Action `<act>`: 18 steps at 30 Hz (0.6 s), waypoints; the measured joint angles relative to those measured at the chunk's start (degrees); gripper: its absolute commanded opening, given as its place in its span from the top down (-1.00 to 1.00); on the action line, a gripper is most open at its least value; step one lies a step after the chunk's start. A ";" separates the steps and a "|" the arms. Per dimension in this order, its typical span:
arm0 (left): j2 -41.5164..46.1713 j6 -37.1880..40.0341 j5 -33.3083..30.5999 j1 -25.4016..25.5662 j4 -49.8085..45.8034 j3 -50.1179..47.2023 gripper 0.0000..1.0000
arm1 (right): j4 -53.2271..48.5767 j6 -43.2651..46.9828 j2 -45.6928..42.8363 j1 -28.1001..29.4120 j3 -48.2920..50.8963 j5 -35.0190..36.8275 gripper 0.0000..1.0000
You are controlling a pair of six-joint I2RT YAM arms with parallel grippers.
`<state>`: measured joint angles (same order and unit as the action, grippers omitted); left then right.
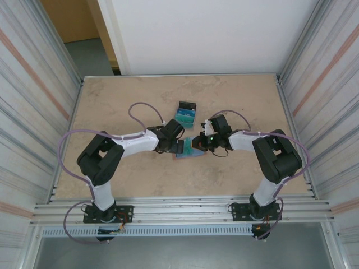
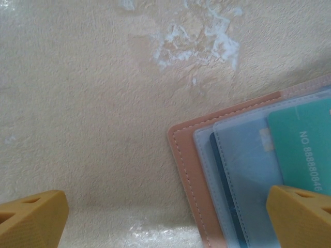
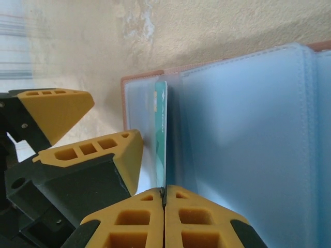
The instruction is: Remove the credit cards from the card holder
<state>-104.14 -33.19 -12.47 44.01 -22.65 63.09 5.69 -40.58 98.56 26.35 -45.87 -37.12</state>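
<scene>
Pinches a teal card point(image 3: 161, 129) edge-on in the right gripper point(image 3: 164, 199), low in the centre of the right wrist view, with both yellow fingertips pressed flat together on the card's lower end. Stands that card upright out of the card holder point(image 3: 248, 134), just inside the left end of the opened blue-grey pockets across the right half of that frame. Holds the left gripper point(image 2: 165, 222) spread to its widest, grasping nothing: one finger at the lower left corner of the left wrist view over bare table point(image 2: 77, 103), the other at the lower right over the holder's clear pockets; cannot tell whether it presses down. Leaves the holder's salmon stitched corner free, with open table to its left and above it in that frame. From above, sets both grippers nose to nose just below the middle of the frame, with the holder lying flat between and under them. Puts a clear stand of cards point(image 1: 185, 114), teal and black, just above them, apart from the holder. Has wide bare table toward the left, right and lower edges, with the ribbed side walls point(image 1: 33, 101) well apart.
</scene>
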 measured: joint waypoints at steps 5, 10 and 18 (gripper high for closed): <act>-0.13 0.00 0.04 0.00 0.00 0.07 -0.97 | 2.62 -1.33 1.25 0.44 0.02 -0.70 0.72; -0.13 0.00 0.26 0.00 0.00 0.07 -0.97 | 3.72 -1.53 3.04 1.73 0.02 -0.68 0.69; -0.13 0.00 0.37 0.00 0.00 0.04 -0.97 | 3.21 -1.31 2.93 2.14 0.02 -0.02 0.87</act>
<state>-104.27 -33.19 -12.10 44.01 -22.65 63.13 8.91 -41.89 101.49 28.49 -45.84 -37.15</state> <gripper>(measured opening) 0.987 0.075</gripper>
